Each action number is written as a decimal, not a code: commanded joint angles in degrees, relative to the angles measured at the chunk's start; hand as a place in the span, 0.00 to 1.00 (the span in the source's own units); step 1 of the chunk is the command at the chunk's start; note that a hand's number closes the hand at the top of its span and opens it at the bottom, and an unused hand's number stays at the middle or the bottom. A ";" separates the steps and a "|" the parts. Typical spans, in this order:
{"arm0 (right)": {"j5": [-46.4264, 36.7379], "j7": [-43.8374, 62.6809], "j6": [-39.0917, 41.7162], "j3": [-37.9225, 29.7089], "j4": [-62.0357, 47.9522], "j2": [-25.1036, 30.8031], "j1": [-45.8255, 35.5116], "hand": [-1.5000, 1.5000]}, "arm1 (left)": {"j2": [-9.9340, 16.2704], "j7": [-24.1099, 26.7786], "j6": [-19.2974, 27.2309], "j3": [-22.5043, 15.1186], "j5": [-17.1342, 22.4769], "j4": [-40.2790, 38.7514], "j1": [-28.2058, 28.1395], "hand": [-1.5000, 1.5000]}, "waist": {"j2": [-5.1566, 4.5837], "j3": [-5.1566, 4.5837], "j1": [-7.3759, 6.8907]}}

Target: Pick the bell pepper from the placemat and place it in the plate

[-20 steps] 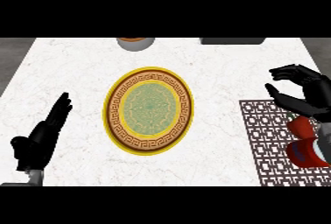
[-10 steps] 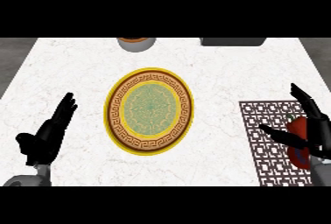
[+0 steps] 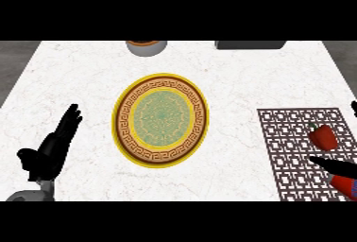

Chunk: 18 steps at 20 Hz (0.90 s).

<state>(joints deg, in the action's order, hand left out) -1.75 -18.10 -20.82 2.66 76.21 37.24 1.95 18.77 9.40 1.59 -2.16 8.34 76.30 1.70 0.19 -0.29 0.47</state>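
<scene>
Fingers (image 3: 333, 164) of the black right hand (image 3: 342, 172): low at the view's right edge, one lying just below the red bell pepper (image 3: 324, 136); they do not grasp it. Pepper: on the brown lattice placemat (image 3: 293, 142), not lifted. Round plate with yellow rim and green centre (image 3: 161, 118): bare, well apart on the white marble tabletop (image 3: 83, 80). Black left hand (image 3: 52, 151): straight, resting lower left. Judged: pick, carry and placement all remain.

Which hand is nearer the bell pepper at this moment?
The right. The right hand shows at the view's right edge, over the placemat, just below the bell pepper. The left hand rests open left of the plate.
</scene>
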 commanded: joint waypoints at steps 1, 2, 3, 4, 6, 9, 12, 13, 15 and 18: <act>-6.66 9.72 1.35 4.24 1.45 4.98 2.94 0.00 | 0.46 -1.35 -0.24 0.96 0.48 0.45 1.37 0.50 | -0.14 0.15 -0.26; -6.14 13.59 4.34 2.83 2.68 9.08 1.88 0.00 | 0.54 -2.87 -0.68 -0.26 0.35 3.45 -0.08 0.50 | 0.00 0.15 -0.57; -8.31 15.07 4.93 5.06 0.85 8.36 0.57 0.00 | 0.06 -1.33 -0.81 -0.15 -0.06 1.03 0.62 0.50 | -0.24 0.17 -0.81; -9.27 18.81 6.95 6.15 2.05 9.96 -0.54 0.00 | -0.24 -0.11 -0.22 -0.08 -0.67 0.55 0.15 0.50 | -0.25 0.13 -0.97; -7.99 21.96 9.67 4.96 7.04 11.52 2.91 0.00 | 0.41 -1.00 -0.89 1.02 -0.35 -0.51 0.80 0.50 | -0.11 0.18 -0.03; -7.06 28.05 14.05 4.07 9.78 11.25 1.61 0.00 | -0.75 -1.69 -1.46 0.55 -0.37 1.55 0.10 0.50 | -0.11 0.24 -0.38; -10.00 31.80 16.75 4.41 5.14 10.23 -3.74 0.00 | -1.61 -3.94 -0.02 0.66 -1.53 2.24 2.09 0.50 | -0.19 0.28 -0.77; -13.48 31.35 13.46 6.01 4.76 7.14 -1.81 0.00 | -0.51 -0.21 -2.90 1.83 -0.62 0.95 -0.17 0.50 | -0.18 0.27 -0.70; -14.76 29.42 13.62 5.17 5.09 6.93 2.00 0.00 | -3.21 -2.43 -0.19 -0.01 -3.14 0.15 1.89 0.50 | -0.15 0.28 -0.30; -15.45 33.12 19.12 4.10 3.48 9.25 -0.86 0.00 | -2.78 -0.98 -1.71 0.79 -2.47 1.60 -1.72 0.50 | -0.18 0.28 -0.66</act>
<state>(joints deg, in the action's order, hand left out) -14.69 13.12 -4.52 6.77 81.82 46.16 1.42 16.44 7.36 0.83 -1.54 6.00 77.53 2.18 0.04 -0.03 -0.03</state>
